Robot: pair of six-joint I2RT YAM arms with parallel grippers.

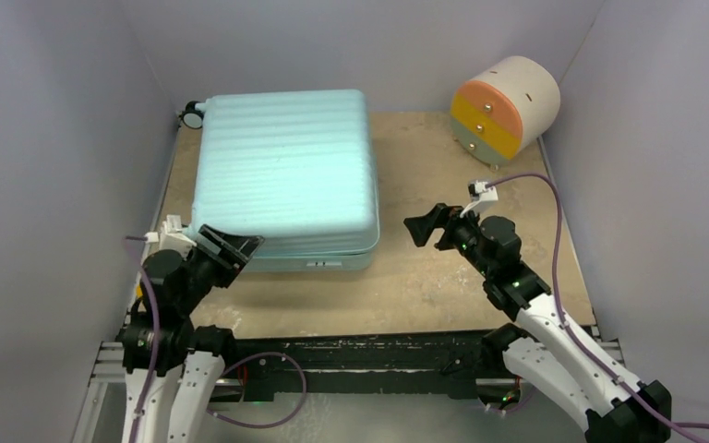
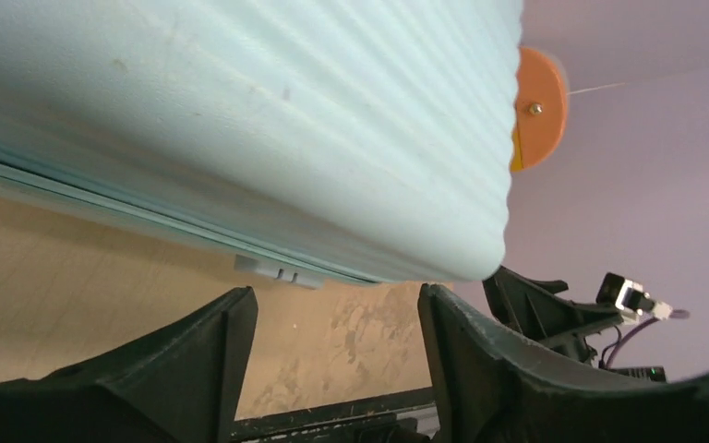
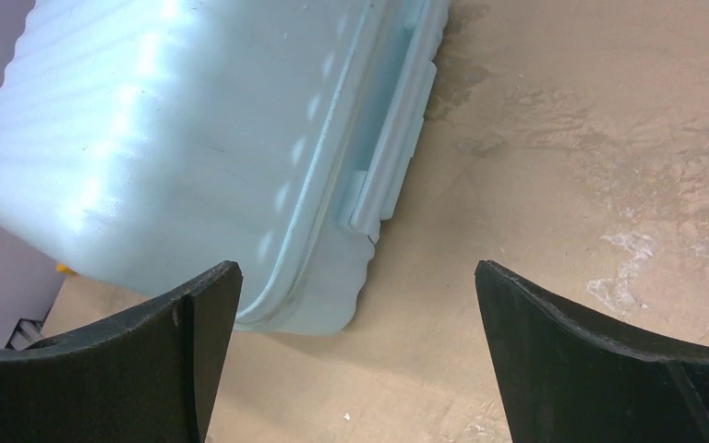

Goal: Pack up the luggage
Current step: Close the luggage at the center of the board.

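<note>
**Item: suitcase (image 1: 284, 175).** Pale teal, ribbed hard shell. It lies flat on the tabletop (image 1: 443, 295), in the upper left to centre of the overhead view, with one wheel (image 1: 191, 115) showing at its far left corner. The lid is down and the seam along the near edge looks closed. A small lock tab (image 1: 318, 265) sits on that edge, and a side handle (image 3: 392, 157) faces right.

**Contents:** cannot be told with the lid shut.

**Left end effector (image 1: 237, 249).** At the case's near left corner, jaws parted with nothing between them. The shell overhangs them in the wrist view.

**Right end effector (image 1: 432, 226).** Right of centre, apart from the case, jaws spread wide and empty.

**Also present:** round drawer unit (image 1: 503, 109), upper right, drawers shut, contents unseen.

**Step in hand (judged):** probably work at the near seam, though it is unclear whether that means opening or securing.

**Handling notes:**
- Come in low at the lip instead of pressing on the ribs.
- Brace the handle side with the right arm, since the smooth shell may slide on the tabletop.
- Keep the fingers clear of the closing edge.
</note>
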